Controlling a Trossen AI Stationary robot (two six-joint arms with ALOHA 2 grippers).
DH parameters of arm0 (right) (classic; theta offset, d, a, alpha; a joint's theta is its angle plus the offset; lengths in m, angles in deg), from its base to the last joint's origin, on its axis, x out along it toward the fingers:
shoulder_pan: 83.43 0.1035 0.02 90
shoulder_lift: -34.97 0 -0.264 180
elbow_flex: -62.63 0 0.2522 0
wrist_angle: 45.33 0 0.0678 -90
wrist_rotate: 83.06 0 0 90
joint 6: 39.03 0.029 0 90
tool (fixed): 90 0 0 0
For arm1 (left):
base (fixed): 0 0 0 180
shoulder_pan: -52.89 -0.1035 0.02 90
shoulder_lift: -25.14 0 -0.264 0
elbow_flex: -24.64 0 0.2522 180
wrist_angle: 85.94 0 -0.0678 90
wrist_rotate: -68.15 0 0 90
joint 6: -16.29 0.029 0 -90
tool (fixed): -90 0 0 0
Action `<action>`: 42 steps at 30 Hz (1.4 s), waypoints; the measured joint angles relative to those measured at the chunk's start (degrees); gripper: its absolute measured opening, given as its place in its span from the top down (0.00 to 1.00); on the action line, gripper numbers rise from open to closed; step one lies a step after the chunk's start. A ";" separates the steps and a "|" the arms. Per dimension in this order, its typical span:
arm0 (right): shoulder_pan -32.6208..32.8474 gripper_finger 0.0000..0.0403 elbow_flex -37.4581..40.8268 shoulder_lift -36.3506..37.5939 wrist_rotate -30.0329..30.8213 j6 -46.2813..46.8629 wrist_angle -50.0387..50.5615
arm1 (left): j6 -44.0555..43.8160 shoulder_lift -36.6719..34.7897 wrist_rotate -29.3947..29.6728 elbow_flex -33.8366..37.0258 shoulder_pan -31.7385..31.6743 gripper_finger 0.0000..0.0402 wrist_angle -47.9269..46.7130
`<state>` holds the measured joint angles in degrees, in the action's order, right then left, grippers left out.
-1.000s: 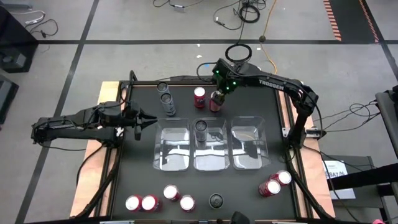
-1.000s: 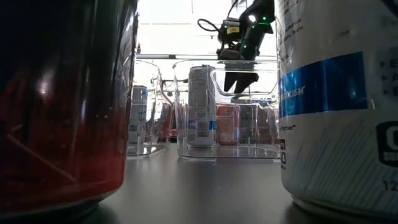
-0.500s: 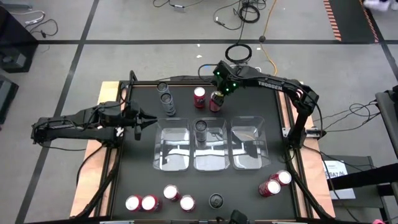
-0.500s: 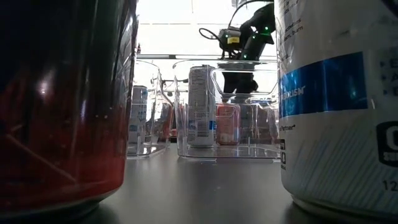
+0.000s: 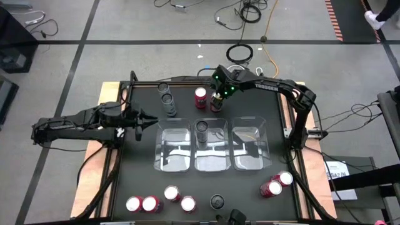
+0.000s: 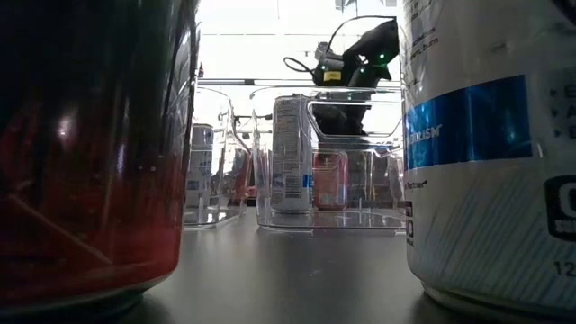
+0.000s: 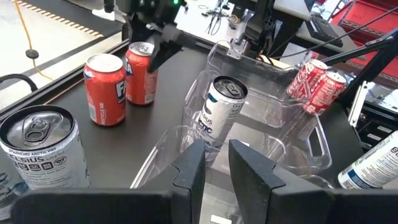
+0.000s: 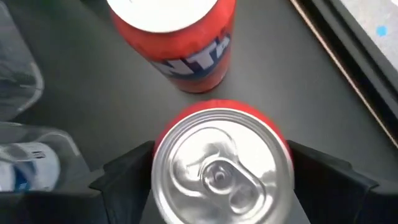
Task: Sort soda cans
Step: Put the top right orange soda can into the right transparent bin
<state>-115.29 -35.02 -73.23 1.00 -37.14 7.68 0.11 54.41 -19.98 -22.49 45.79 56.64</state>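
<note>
Black tabletop (image 5: 144,156), grey taped floor (image 5: 125,22), cables (image 5: 250,11), right end effector (image 5: 217,102) wide astride red can (image 8: 217,165), left end effector (image 5: 145,120) narrow.

3 clear bins (image 5: 212,150) side by side mid-table (image 5: 134,187). Cables (image 5: 247,12) and orange cord (image 5: 270,19) on grey floor (image 5: 75,56) beyond.

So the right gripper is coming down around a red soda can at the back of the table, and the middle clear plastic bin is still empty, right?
Not quite. The middle clear plastic bin already holds one white-and-blue soda can, as the high view shows. The rest stands: the right gripper has its fingers either side of a red soda can at the back of the table.
</note>
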 joint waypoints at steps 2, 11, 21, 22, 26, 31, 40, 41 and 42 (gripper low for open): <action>-0.02 0.17 0.00 -1.04 0.36 0.46 0.00 | -0.03 0.02 0.00 0.00 0.00 0.80 0.00; -0.42 0.29 -0.03 -1.62 3.44 1.95 0.56 | -0.05 0.02 0.00 0.00 0.00 0.80 0.00; -0.46 0.29 0.30 4.55 3.39 7.54 5.06 | -0.03 0.00 -0.02 0.00 -0.02 0.80 0.02; -0.46 0.29 0.18 6.38 3.38 8.48 5.65 | -0.01 0.01 -0.02 0.02 0.00 0.80 0.00; 0.28 0.29 0.09 14.49 5.01 13.75 11.17 | -0.01 0.00 -0.02 0.02 0.00 0.80 0.02; 4.26 0.29 0.04 26.63 10.15 24.01 19.43 | 0.02 0.01 0.18 0.02 0.00 0.80 0.02; 22.67 0.28 0.04 37.02 22.93 49.96 35.77 | 0.06 0.02 0.31 0.02 -0.02 0.80 0.00; 25.15 0.28 0.04 36.96 24.25 53.16 36.54 | 0.07 0.02 0.31 0.00 0.00 0.80 0.00; 27.58 0.28 0.04 36.82 25.45 56.09 36.94 | 0.08 0.02 0.31 0.01 0.00 0.80 0.00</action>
<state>-87.71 -34.98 -36.41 26.45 18.95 44.62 0.19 54.43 -19.67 -22.48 45.79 56.64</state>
